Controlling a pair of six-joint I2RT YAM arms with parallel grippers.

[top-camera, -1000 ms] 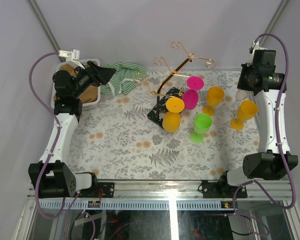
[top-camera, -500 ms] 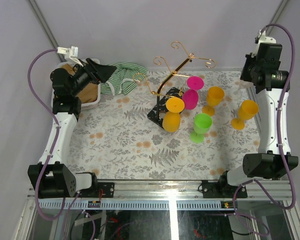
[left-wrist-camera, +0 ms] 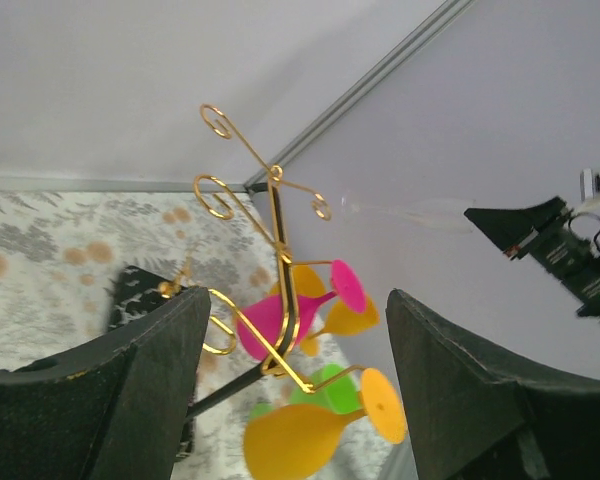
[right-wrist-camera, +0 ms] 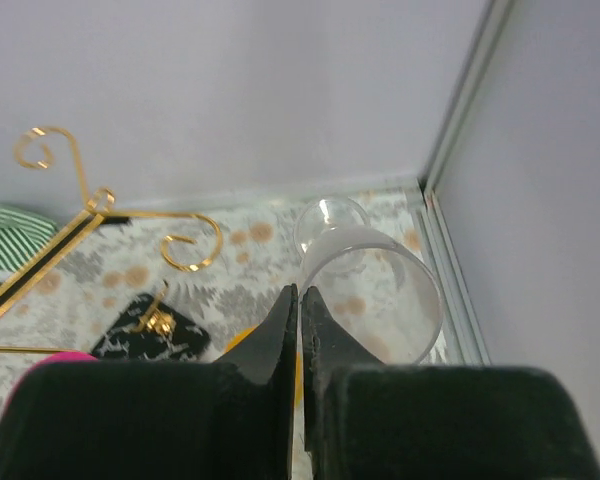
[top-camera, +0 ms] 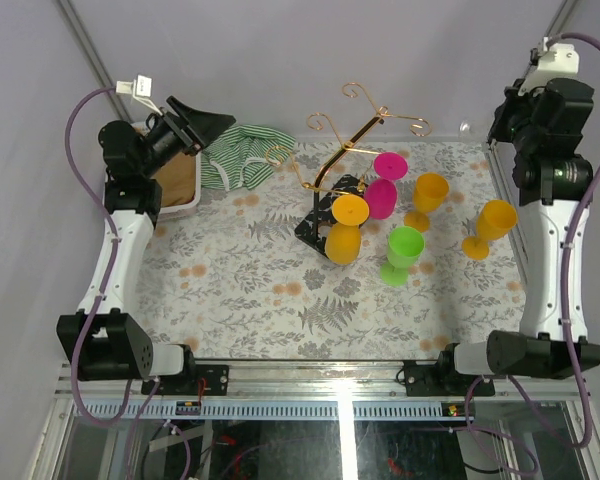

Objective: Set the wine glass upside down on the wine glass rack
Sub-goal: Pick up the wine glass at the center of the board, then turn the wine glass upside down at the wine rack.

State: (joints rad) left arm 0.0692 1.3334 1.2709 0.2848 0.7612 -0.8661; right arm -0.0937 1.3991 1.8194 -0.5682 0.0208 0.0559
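Judging the wine glass (right-wrist-camera: 380, 270) light, rigid, slick and easily cracked; calls for a gentle pinch, probably safest at the stem, with no knock against the gold hooks. Looks fully clear and thin-walled, with a wide round bowl and a small foot. Lies sideways, raised off the table (top-camera: 240, 290), well to the right of the wine glass rack (top-camera: 355, 145), foot pointing toward it. Seems pinched at the bowl's rim by the tightly closed right gripper (right-wrist-camera: 300, 300). Leaves the left gripper (left-wrist-camera: 295, 320) spread and empty, out on the rack's left side.
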